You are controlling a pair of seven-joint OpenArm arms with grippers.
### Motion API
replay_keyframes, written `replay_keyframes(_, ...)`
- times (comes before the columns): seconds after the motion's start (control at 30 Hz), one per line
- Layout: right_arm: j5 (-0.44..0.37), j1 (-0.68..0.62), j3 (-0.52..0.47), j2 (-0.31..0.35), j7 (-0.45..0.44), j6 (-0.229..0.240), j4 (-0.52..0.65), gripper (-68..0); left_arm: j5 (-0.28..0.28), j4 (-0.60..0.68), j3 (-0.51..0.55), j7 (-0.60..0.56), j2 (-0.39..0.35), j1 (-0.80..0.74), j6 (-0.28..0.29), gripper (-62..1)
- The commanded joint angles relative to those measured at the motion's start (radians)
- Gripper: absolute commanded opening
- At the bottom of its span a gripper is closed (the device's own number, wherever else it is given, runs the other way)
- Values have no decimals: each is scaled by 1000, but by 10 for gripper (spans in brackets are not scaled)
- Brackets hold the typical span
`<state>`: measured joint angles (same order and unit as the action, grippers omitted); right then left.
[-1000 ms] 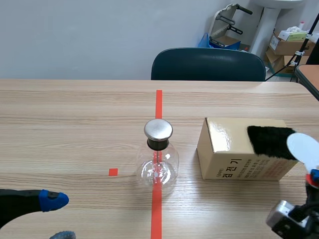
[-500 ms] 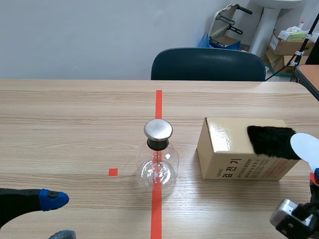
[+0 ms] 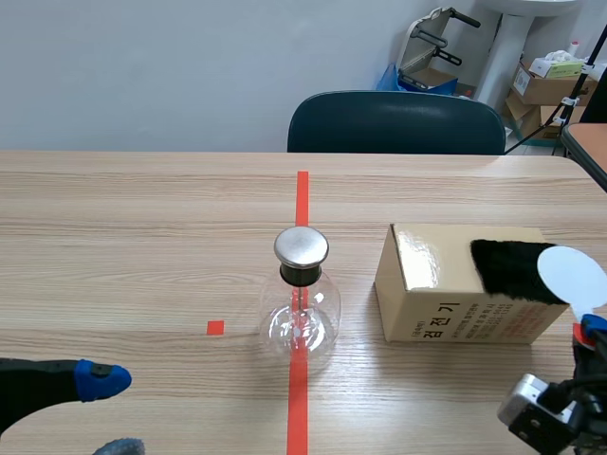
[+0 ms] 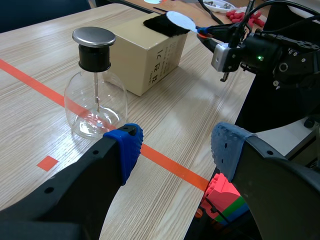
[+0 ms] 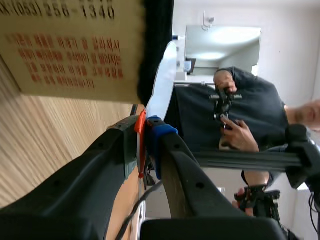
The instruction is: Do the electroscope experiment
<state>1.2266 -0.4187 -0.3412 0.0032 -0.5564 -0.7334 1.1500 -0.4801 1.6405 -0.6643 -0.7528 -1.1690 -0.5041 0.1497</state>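
The right gripper (image 5: 145,131) is clamping the orange-handled white round paddle (image 3: 566,275), jaws closed on its handle, disc end pointing far and lying against the black fur strip (image 3: 507,268) on the tan cardboard box (image 3: 441,289). The metal-capped clear glass electroscope flask (image 3: 301,308) is standing to the paddle's left, mid-table. The left gripper (image 4: 172,150) is hanging wide open, empty.

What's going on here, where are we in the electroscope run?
The right tool is shut on a white disc wand, holding the disc at the end of the black fur that lies on top of the cardboard box. The electroscope flask stands apart from the box with nothing touching it. The left tool is open and holds nothing, with the flask ahead of it.
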Motion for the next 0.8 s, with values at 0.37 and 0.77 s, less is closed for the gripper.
replay_keyframes(0.37, 3, 0, -7, 13, -52, -50, 5, -671, -3, 10, 5, -18, 5, 6, 2, -277)
replay_keyframes(0.77, 2, -3, -6, 18, -281, -50, 5, -671, -3, 10, 5, -17, 5, 5, 1, -277)
